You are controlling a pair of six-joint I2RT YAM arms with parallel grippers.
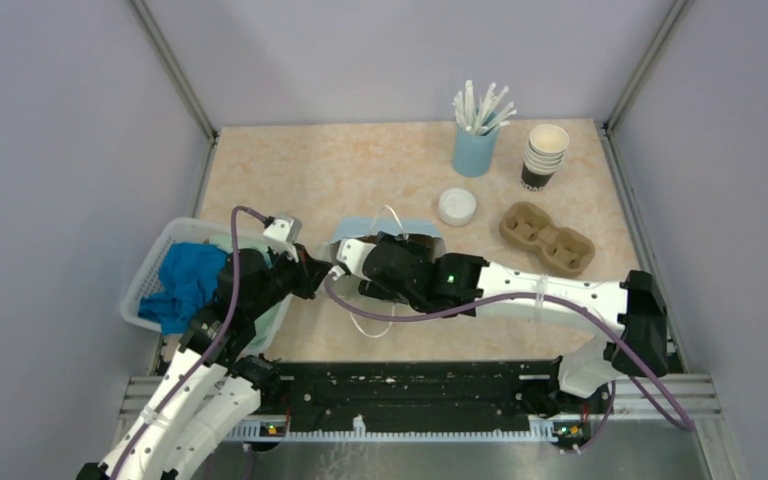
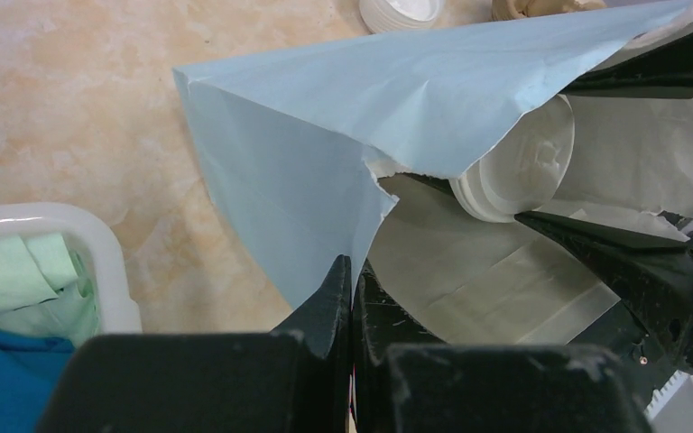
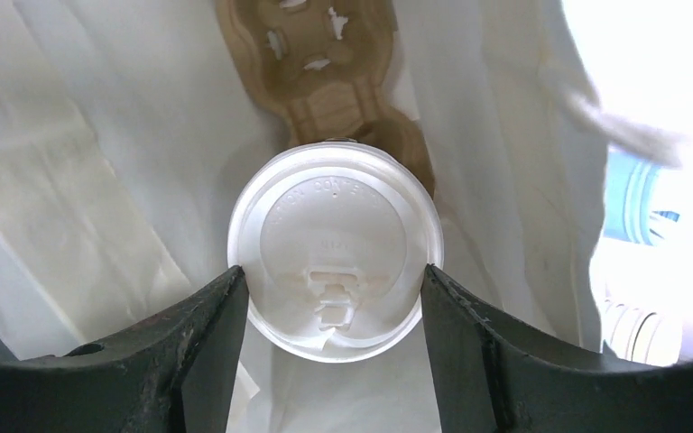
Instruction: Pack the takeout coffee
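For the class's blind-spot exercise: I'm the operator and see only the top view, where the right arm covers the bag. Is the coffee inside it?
Observer: Yes. The right wrist view shows the coffee inside the bag, its lid gripped on both sides by the right gripper.
Operator: Anything else in there?
Observer: A carrier lies in the bag beyond the coffee.
Operator: And the other arm?
Observer: The left wrist view shows the left gripper shut on the bag's edge, beside a tear in the paper.
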